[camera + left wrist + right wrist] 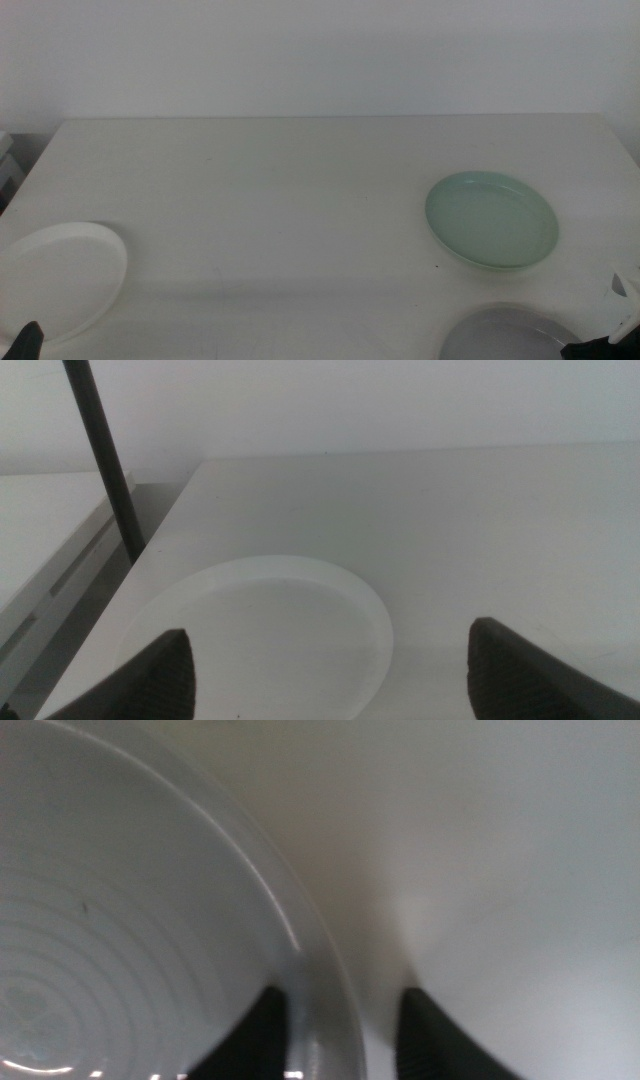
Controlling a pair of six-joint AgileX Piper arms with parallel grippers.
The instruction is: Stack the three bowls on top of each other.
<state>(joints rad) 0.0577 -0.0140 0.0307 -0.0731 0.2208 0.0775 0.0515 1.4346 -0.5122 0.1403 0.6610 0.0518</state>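
The white bowl [60, 280] lies at the table's left front, and the left wrist view shows the same white bowl [270, 620] just ahead of my left gripper [330, 660], which is open and wide. That left gripper [25, 340] waits at the bottom left corner. The mint green bowl [492, 220] sits at the right. The grey bowl [510, 335] lies at the front right. My right gripper [340, 1000] straddles the rim of the grey bowl [120, 920], one jaw inside and one outside, with a narrow gap on the outer side. In the middle view the right gripper [600, 348] shows only partly.
A dark pole [105, 460] stands beside the table's left edge [150, 550], close to the white bowl. Bare tabletop [280, 200] spreads between the white bowl and the green one.
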